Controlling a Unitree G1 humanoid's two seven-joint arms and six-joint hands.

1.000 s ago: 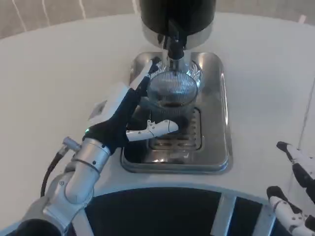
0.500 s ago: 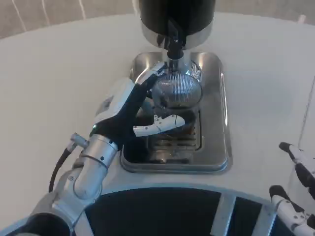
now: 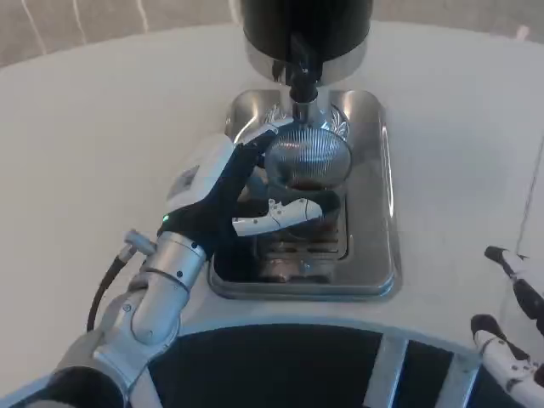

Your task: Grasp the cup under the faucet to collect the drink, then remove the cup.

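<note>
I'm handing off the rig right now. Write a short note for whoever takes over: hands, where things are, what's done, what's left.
Left hand: fingers wrapped round the ribbed glass cup.
Right hand: idle at the table's right edge, holding nothing.
Cup: over the steel drip tray, right beneath the faucet of the dispenser; dark liquid inside.
Done: grasp, cup placed under faucet.
Left: finish filling, then take the cup away.

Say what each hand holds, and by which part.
Left hand grips the cup by its side wall, under the faucet. Right hand holds nothing.
</note>
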